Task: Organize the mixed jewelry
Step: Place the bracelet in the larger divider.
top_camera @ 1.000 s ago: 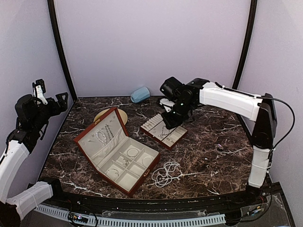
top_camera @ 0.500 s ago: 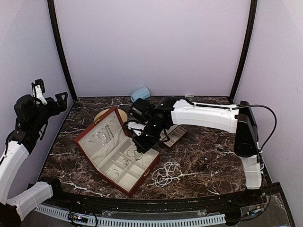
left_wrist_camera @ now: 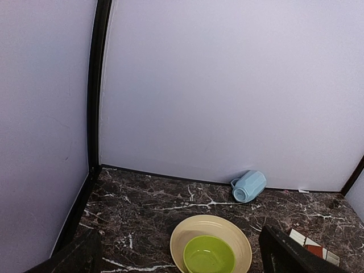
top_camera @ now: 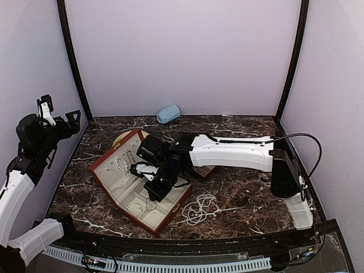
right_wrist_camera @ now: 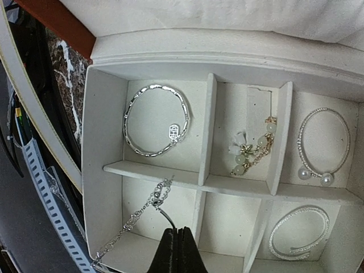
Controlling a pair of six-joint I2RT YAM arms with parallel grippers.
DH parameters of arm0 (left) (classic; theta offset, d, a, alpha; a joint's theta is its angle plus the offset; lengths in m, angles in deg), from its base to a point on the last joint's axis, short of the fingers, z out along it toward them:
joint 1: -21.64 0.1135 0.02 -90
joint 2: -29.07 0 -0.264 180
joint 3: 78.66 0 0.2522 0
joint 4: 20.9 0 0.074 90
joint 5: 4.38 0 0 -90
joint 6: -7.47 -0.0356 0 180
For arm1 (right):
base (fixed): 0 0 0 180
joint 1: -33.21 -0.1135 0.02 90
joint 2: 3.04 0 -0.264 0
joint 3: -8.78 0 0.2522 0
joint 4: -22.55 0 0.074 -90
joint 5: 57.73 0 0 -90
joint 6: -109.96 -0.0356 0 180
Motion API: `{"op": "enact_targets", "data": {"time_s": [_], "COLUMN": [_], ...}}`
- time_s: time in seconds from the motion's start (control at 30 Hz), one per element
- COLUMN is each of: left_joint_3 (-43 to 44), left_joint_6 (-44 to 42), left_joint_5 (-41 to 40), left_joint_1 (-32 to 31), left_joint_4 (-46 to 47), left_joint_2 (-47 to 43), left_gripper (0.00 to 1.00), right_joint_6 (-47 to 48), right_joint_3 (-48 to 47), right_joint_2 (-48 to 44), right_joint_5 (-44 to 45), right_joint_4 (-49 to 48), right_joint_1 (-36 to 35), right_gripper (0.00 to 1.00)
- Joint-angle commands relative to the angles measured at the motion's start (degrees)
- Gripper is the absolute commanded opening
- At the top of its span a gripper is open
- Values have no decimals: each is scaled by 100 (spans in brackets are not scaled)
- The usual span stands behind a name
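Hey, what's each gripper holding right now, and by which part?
The right gripper, shut, pinches a silver chain by a thin strand near one end, above the case. The left gripper is open, holding nothing.

**Soft, even light; mostly sharp**

Top cam: diffuse light, pale walls [top_camera: 182,57] evenly lit, dark surface [top_camera: 244,176] w/ faint shadows only. Left wrist cam: clear, edges bend slightly. Right wrist cam: case [right_wrist_camera: 105,125] lining bright, top near washed out; chain bracelet [right_wrist_camera: 133,219] glints; right pincer [right_wrist_camera: 176,242] dark, a bit soft.
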Motion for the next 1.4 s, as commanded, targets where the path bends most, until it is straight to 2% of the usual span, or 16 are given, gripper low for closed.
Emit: {"op": "enact_targets", "data": {"time_s": [0.0,0.47,0.73,1.03,1.2,1.37], "left_joint_3": [-33,-33,-33,-25,-24,-9], "left_joint_6": [30,39,39,30,22,13], "left_joint_5": [58,56,53,39,44,40], "left_joint_1": [27,29,29,27,30,30], "left_joint_4": [14,4,-4,-4,-7,-21], "left_joint_2": [-77,-104,-96,-80,-56,-59], "left_gripper": [99,99,99,99,99,99], "right_joint_6": [113,152,149,181,205,225], "right_joint_3": [-144,-208,-200,-240,-287,-288], "right_joint_2": [112,422,561,678,670,580], "right_joint_5": [-91,137,720,882,903,900], "right_joint_4": [20,99,199,166,148,71], "right_joint_1": [-121,-359,-417,-438,-437,-437], "right_gripper": [0,0,0,0,15,17]}}
